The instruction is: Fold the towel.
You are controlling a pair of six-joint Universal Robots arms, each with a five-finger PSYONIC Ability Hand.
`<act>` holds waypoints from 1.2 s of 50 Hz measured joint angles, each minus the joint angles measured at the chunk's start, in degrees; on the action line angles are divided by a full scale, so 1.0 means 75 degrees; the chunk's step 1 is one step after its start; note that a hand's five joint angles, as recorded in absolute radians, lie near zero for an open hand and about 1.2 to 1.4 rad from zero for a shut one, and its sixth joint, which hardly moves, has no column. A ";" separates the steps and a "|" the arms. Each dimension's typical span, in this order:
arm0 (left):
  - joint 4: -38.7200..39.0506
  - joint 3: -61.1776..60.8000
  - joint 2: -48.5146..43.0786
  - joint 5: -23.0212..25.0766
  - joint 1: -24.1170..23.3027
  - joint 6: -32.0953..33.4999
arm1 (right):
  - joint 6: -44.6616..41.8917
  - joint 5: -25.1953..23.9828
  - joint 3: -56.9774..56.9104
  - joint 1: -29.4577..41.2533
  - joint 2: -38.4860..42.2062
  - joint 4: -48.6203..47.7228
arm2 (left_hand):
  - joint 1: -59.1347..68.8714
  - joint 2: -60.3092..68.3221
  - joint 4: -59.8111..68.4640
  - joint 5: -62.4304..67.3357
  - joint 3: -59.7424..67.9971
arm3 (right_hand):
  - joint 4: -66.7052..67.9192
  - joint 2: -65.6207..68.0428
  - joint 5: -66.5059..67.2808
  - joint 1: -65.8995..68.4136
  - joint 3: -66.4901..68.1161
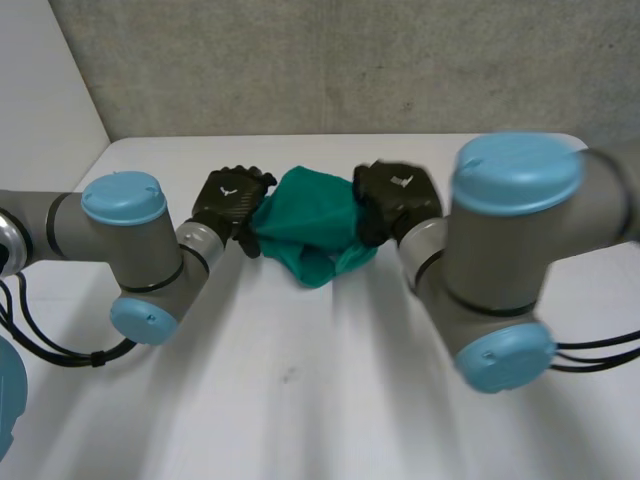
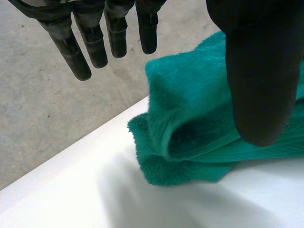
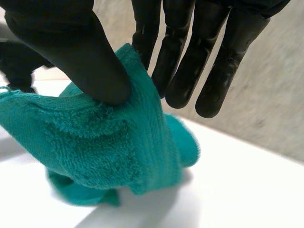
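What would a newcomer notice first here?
A bunched green towel sits crumpled at the far middle of the white table, between the two black hands. The right hand pinches its edge between thumb and straight fingers. The left hand is at the opposite side, with its fingers straight and off the cloth.

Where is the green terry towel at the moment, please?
In the head view, the bunched green terry towel is at the far middle of the white table, between the left robot hand and the right robot hand, which pinches its right end.
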 measured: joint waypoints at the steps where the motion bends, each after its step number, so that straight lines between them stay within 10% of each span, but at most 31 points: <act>1: 0.0004 -0.0003 0.0000 -0.0043 -0.0005 -0.0014 | -0.0165 -0.0037 0.0066 -0.0060 -0.0146 0.0010 | 0.0000 0.0000 0.0000 0.0000 0.0000 | 0.0001 0.0001 0.0004 0.0000 0.0000; 25: -0.0769 0.0220 -0.0149 -0.0246 -0.0193 -0.3635 | -0.2111 -0.1092 0.0701 -0.0236 -0.2098 0.0682 | 0.0063 0.0137 0.0118 0.0227 0.0082 | 0.0002 0.0001 0.0037 0.0000 0.0000; 60: -0.1409 0.0379 0.0185 0.0070 -0.0500 -0.5419 | -0.2802 -0.1412 0.1609 -0.0278 -0.4269 0.0767 | 0.1777 0.1788 0.1773 0.1821 0.1809 | 0.0003 0.0001 0.0037 0.0000 0.0000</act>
